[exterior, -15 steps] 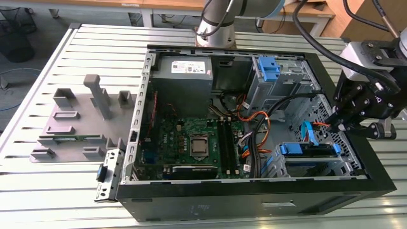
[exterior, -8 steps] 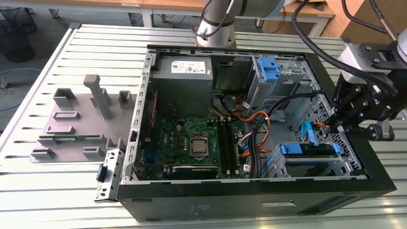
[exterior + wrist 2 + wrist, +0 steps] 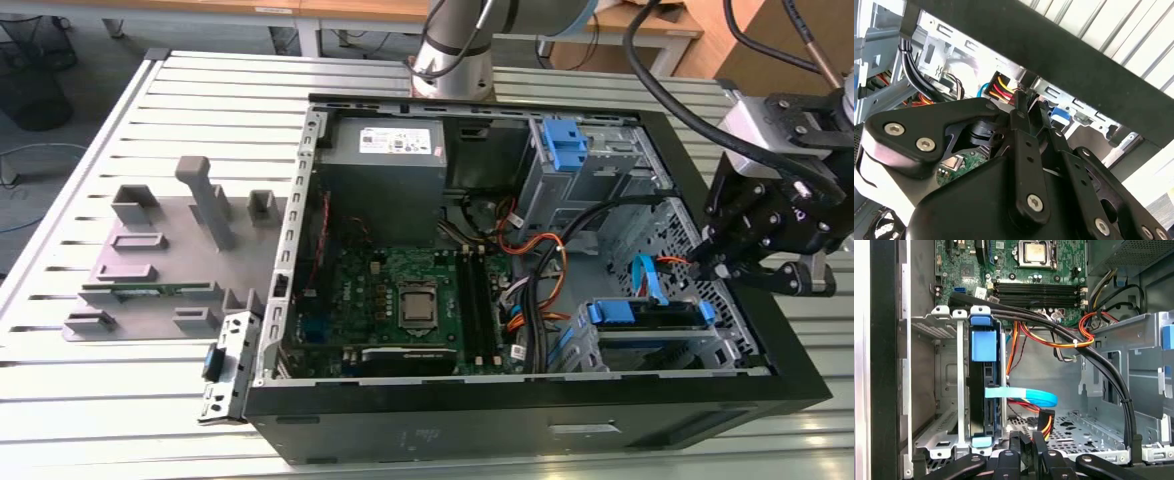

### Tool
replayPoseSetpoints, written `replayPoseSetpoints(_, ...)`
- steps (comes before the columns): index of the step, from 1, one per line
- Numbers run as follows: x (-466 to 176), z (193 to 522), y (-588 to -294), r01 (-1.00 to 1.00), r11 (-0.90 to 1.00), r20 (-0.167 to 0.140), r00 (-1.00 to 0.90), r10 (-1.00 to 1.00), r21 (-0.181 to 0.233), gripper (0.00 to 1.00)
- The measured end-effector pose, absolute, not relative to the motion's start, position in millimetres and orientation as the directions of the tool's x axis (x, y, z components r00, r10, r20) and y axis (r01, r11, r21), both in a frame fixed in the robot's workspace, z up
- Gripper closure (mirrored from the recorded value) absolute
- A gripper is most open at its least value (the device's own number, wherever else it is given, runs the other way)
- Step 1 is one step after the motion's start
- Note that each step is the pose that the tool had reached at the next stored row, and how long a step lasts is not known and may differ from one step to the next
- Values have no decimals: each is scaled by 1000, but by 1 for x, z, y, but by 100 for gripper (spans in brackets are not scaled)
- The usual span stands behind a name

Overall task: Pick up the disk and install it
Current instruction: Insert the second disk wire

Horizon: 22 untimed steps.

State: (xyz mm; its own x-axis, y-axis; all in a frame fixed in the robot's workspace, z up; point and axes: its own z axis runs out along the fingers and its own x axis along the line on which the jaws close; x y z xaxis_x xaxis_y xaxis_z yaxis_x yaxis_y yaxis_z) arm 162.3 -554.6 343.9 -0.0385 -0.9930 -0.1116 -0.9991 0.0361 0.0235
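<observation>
My gripper (image 3: 771,272), at the exterior view's right edge, appears closed on the cable with red and yellow wires. The disk (image 3: 983,390) sits in its cage at that view's lower right. Install appears done; withdrawal calls for clearing the cables (image 3: 1104,370).

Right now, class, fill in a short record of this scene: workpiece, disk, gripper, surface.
workpiece: open black computer tower case, lying on its side
disk: hard drive in blue plastic carrier, standing inside the silver metal drive cage
gripper: black gripper, close beside that cage, apart from the disk
surface: slatted grey metal table
</observation>
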Motion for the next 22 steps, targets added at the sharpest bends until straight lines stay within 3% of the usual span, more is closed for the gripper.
replayPoseSetpoints(22,158,344,-555,-999,36,-112,-38,-993,21,83)
